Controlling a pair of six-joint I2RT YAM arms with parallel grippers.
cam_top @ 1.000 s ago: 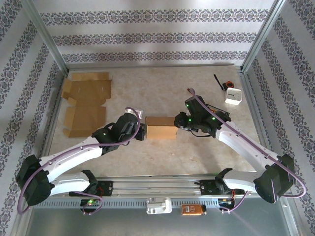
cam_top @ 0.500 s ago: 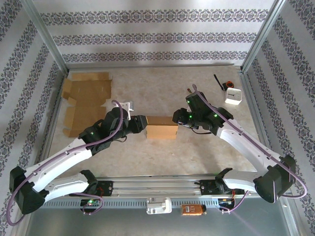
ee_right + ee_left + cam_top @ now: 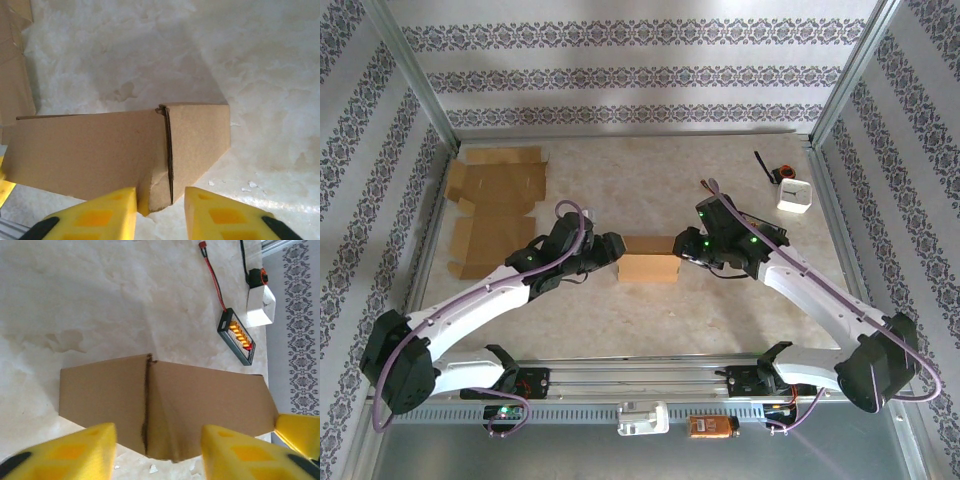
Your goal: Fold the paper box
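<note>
The paper box (image 3: pixel 648 262) is a folded brown cardboard block lying mid-table between both arms. My left gripper (image 3: pixel 611 250) is at its left end; in the left wrist view the box's (image 3: pixel 165 400) lower corner sits between the yellow fingers (image 3: pixel 65 455), which stand apart from it, so the gripper (image 3: pixel 159 452) is open. My right gripper (image 3: pixel 684 245) is at the right end. There a creased corner of the box (image 3: pixel 100 150) pokes between the fingers (image 3: pixel 225 215); the left finger touches it and a gap shows on the right, so this gripper (image 3: pixel 160 210) is open.
A flat unfolded cardboard sheet (image 3: pixel 495 210) lies at the back left. A small white box (image 3: pixel 794 195) and a black cabled part (image 3: pixel 763 166) sit at the back right. A black charger (image 3: pixel 236 336) lies beyond the box. Metal rails frame the table.
The left arm swung its wrist back and its jaws opened off the box's left end. The right gripper opened slightly at the right end. The box stayed put.
</note>
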